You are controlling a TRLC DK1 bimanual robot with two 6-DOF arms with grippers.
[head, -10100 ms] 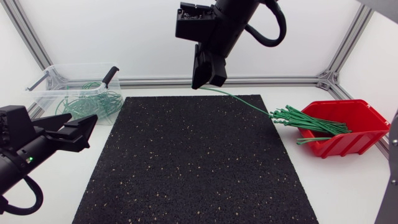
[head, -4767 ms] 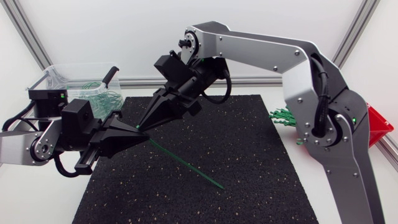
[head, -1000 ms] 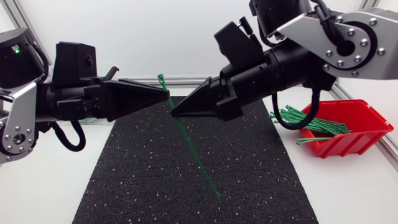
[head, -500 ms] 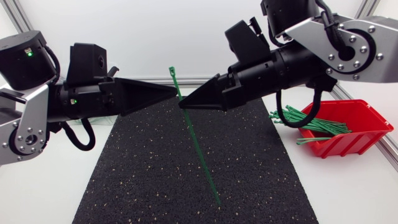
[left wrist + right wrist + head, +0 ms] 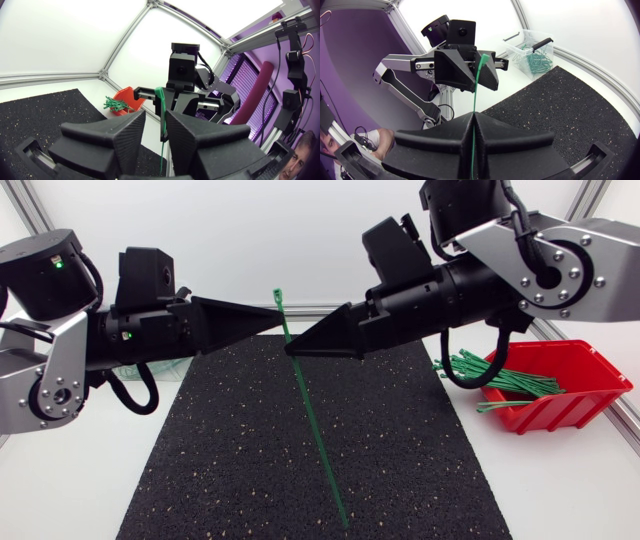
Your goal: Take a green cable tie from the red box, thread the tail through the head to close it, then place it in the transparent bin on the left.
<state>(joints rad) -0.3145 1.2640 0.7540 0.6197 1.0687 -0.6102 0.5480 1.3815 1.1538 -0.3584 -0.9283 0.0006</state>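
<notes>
A green cable tie [image 5: 315, 430] hangs steeply over the black mat [image 5: 230, 460], its head [image 5: 277, 294] uppermost and its tail near the mat's front. My right gripper [image 5: 290, 350] is shut on the tie just below the head; in the right wrist view the tie [image 5: 476, 90] rises from the right gripper's [image 5: 474, 116] closed tips. My left gripper [image 5: 281, 314] faces it tip to tip and is open. In the left wrist view the tie [image 5: 161, 117] stands in the narrow gap of the left gripper [image 5: 155, 119]. The transparent bin [image 5: 532, 50] holds green ties.
The red box [image 5: 575, 395] stands at the right edge of the table, with several green ties [image 5: 495, 375] spilling over its left side. Both arms hang high over the back half of the mat.
Both grippers have shifted slightly right and upward together with the tie. The tie's head has risen and the tie now hangs a little more upright.
</notes>
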